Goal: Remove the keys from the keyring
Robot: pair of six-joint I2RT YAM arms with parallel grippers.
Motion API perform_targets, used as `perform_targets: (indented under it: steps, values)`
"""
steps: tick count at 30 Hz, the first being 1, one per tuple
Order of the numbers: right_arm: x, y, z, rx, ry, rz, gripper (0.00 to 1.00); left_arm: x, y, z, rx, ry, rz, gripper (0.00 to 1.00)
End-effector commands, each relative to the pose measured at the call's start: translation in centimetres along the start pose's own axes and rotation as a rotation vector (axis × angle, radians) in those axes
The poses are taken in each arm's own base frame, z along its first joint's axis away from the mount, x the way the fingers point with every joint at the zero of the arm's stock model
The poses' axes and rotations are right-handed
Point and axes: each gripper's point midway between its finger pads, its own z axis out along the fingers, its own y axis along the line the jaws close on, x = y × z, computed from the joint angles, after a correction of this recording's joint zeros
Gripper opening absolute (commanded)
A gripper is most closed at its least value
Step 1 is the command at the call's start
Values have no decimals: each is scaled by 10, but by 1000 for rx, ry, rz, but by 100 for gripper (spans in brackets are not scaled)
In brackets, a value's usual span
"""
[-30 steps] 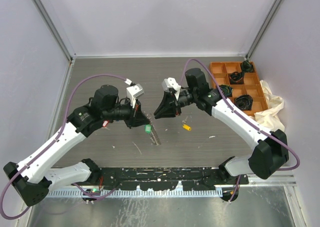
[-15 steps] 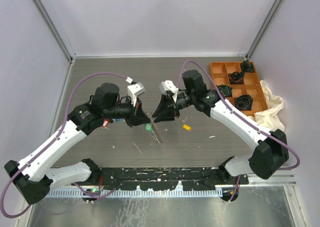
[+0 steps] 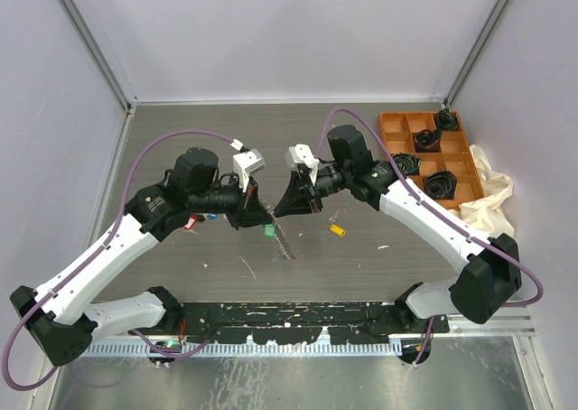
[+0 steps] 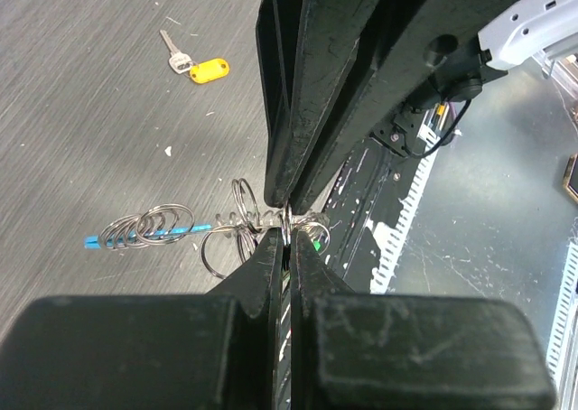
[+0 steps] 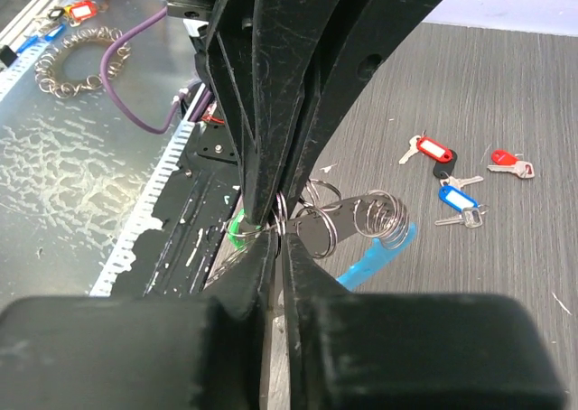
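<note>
The keyring (image 4: 237,218) is a chain of silver split rings with a light-blue plastic piece (image 4: 149,235); it also shows in the right wrist view (image 5: 375,218) and below the fingertips in the top view (image 3: 284,242). My left gripper (image 3: 263,217) (image 4: 285,237) and right gripper (image 3: 279,210) (image 5: 275,237) meet tip to tip, each shut on a ring of it. A green-headed key (image 3: 268,231) (image 5: 237,230) hangs at the pinched rings. Loose on the table are a yellow key (image 3: 337,230) (image 4: 206,69), red keys (image 5: 432,147) and a blue key (image 5: 459,200).
An orange compartment tray (image 3: 396,145) with black items stands at the back right, with a white cloth (image 3: 494,190) beside it. A black rail (image 3: 289,318) runs along the near edge. A second chain of rings (image 5: 77,62) lies on the metal front surface.
My right gripper has moved slightly left, and its tips meet the left gripper's tips. The left gripper has shifted slightly right. The green key stays in place.
</note>
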Motion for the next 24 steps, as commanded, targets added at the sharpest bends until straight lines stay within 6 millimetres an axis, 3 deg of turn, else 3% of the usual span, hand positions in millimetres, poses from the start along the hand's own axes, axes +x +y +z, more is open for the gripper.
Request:
perform_targets:
  steps: [1, 9, 11, 13, 18, 24]
  values:
    - [-24, 3, -3, -8, -22, -88, 5, -25, -14, -10, 45, -62, 62, 0]
    - [-27, 11, -4, -34, -30, -97, 1, -36, -17, -11, 44, -121, 36, 0]
    - [-32, 10, -6, -26, -45, -80, 1, -38, -17, -11, 38, -150, 9, 9]
    - [-37, 7, -9, -11, -60, -59, 1, -41, -20, -14, 42, -195, -10, 25]
    - [-50, 2, -14, 26, -70, -7, 1, -52, -21, -36, 18, -381, -43, 45]
    - [-66, -7, -15, 66, -76, 77, 1, -77, -27, -71, 19, -671, -87, 49]
